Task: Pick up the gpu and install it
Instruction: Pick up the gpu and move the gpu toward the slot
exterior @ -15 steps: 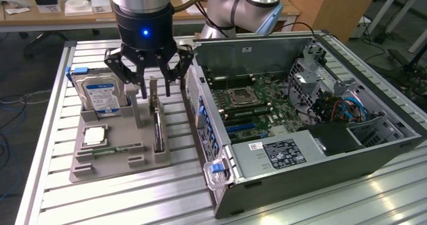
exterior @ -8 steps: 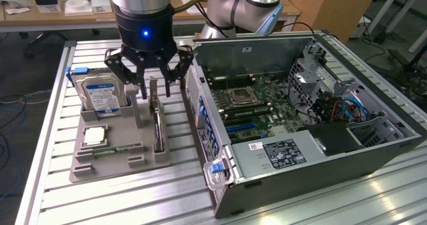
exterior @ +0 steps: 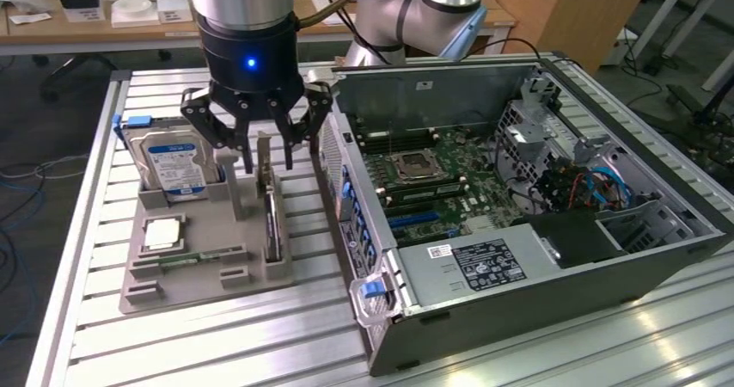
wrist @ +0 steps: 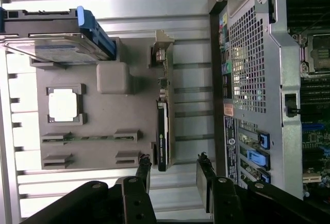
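Note:
The gpu (exterior: 273, 224) is a thin dark card with a silvery end bracket. It stands on its long edge in a slot of the grey holder tray (exterior: 195, 285), beside the open computer case (exterior: 516, 198). My gripper (exterior: 266, 157) hangs above the card's other end, away from the bracket, open, with nothing between the fingers. In the wrist view the gpu (wrist: 163, 131) runs along the tray's edge, and the two dark fingertips (wrist: 143, 166) stand apart around the line of the card, my gripper (wrist: 174, 168) being just off its near end.
The tray also holds a blue-labelled hard drive (exterior: 172, 159) standing upright, a square processor chip (exterior: 164, 232) and a narrow memory stick (exterior: 189, 256). The case lies on its side on the slatted aluminium table (exterior: 229, 344), motherboard (exterior: 436, 181) exposed. Desks stand behind.

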Robot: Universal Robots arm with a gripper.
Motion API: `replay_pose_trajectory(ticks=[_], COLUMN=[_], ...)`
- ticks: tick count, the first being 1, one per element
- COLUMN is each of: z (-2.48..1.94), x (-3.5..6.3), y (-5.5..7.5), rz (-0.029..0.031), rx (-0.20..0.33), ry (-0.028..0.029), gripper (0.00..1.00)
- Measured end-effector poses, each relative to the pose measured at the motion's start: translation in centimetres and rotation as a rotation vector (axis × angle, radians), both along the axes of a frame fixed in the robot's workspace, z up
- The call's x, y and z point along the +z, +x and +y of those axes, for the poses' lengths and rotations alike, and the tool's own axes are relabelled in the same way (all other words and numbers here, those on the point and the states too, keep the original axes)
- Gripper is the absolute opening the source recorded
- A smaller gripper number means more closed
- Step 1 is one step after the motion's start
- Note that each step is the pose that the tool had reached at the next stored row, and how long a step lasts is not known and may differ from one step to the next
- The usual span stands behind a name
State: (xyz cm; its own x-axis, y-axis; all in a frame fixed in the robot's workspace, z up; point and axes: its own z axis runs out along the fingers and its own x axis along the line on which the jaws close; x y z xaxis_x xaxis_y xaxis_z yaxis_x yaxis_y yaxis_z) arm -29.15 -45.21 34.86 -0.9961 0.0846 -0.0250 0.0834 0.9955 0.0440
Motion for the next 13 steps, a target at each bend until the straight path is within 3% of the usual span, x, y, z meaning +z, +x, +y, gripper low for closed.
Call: replay_pose_trajectory(ticks=[13], z=[0.00], x=[-0.57], y=[0.00], rz=[0.0000], rx=[0.000], ry=[0.0001], gripper=[0.49])
